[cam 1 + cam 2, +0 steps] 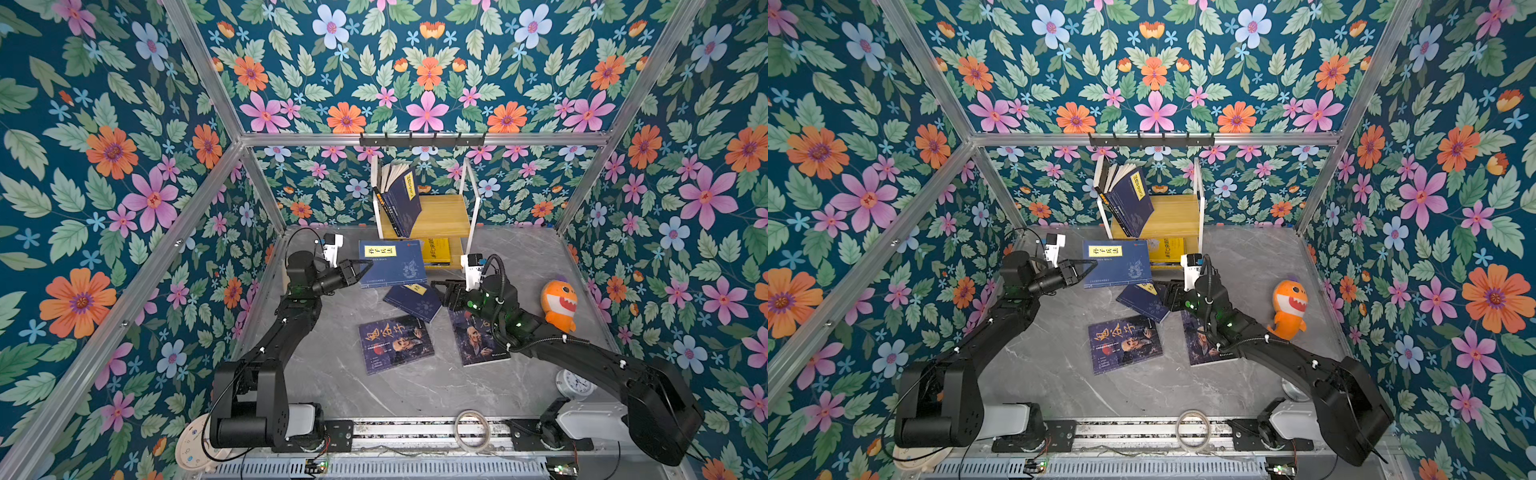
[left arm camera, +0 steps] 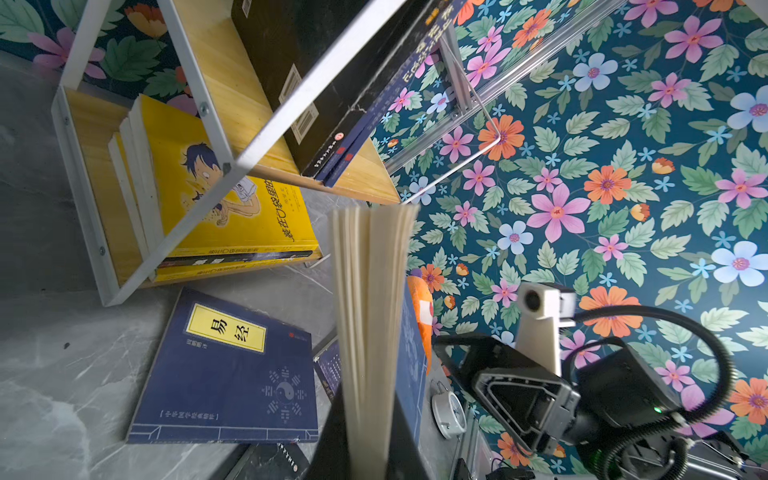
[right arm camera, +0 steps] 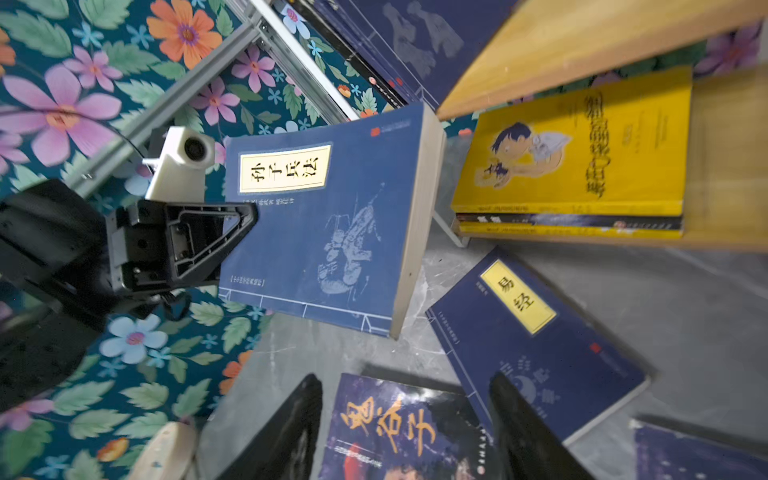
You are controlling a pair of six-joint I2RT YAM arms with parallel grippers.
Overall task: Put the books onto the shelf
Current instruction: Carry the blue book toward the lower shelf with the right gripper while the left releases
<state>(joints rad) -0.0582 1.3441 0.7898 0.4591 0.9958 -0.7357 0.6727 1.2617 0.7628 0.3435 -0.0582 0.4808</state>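
- Left pincer (image 1: 368, 265): pressed together on the left edge of the large navy book (image 1: 392, 264). The book hangs cover up, clear of the tabletop (image 1: 332, 386), at centre frame in both top views and just in front of the shelf (image 1: 446, 216).
- Right pincer (image 1: 437, 291): spread, with nothing between its fingers. It sits right of centre, just beside the small navy book (image 1: 413, 301), which lies flat on the tabletop.
- Shelf: upper centre of the frame. The leaning books (image 1: 399, 197) take the left part of the upper board and its right part is bare. A yellow book (image 1: 436, 251) lies on the lower board.
- Grip: a single-edge pinch. In the left wrist view the pages (image 2: 370, 291) fan out beyond the pincer — the free side is likely to sag or flap in transit.
- Recommendation: lift the book above the upper board's front edge before advancing. Then turn it upright and set it on the bare right part, resting against the row.
- Hazard: the white frame (image 2: 226, 167) and the leaning row — a knock could topple them. Move slowly and route the right arm clear of the path.
- Outstanding: two portrait books (image 1: 395, 343) at lower centre, flat on the tabletop, not yet shelved.
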